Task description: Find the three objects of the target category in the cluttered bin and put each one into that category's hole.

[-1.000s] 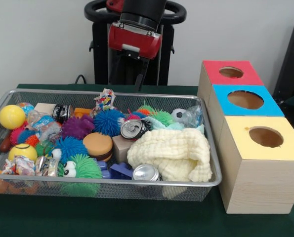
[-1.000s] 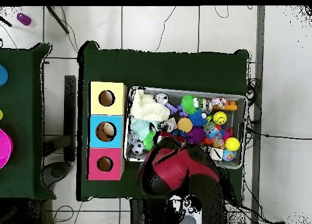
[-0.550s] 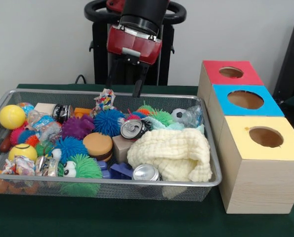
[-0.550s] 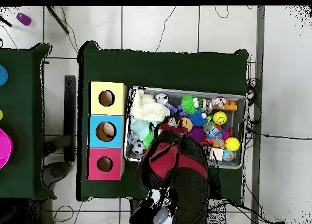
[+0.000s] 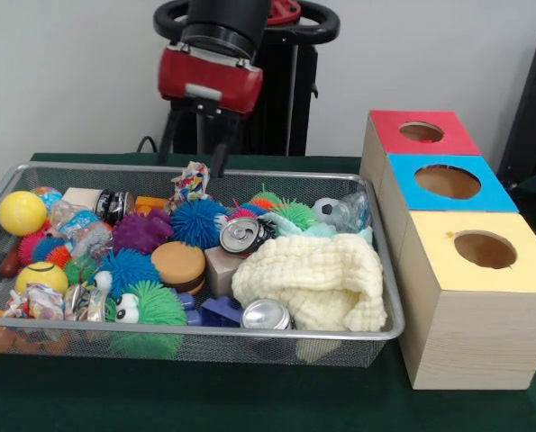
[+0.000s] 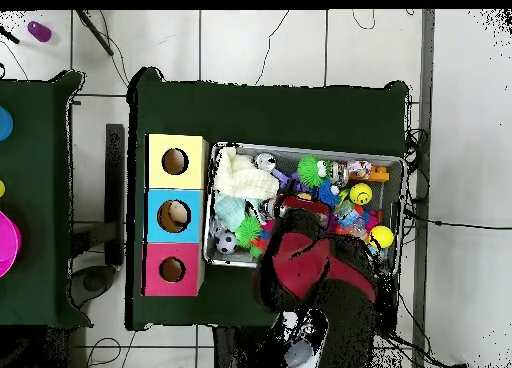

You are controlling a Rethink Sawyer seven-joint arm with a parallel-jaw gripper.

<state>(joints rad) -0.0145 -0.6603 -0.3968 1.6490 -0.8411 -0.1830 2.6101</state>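
The gripper (image 5: pixel 195 148) is hanging above the far rim of the wire mesh bin (image 5: pixel 389 297), its two dark fingers spread apart and holding nothing. Just below its tips a crumpled, colourfully printed wrapper (image 5: pixel 191 183) is standing up among the clutter, and beside that a blue spiky ball (image 5: pixel 197 221) and a purple spiky ball (image 5: pixel 141 230) are lying close together. Further toward the camera from the gripper, an aluminium can (image 5: pixel 241 236) is lying on its side, its top facing out, resting against a beige block (image 5: pixel 221 270); a second silver can (image 5: pixel 266 315) is lying at the near rim, partly tucked under a cream knitted cloth (image 5: pixel 313 279) that is covering much of that end of the bin. A brown, round burger-shaped toy (image 5: pixel 178 265), a green furry toy with eyes (image 5: pixel 146 306) and two smooth yellow balls (image 5: pixel 22 212) are filling the other end. Off to the side of the bin, on the green table (image 5: pixel 249 396), three wooden boxes are standing in a row, each with a round hole in its top: red (image 5: pixel 421 131), blue (image 5: pixel 448 181) and yellow (image 5: pixel 484 249).
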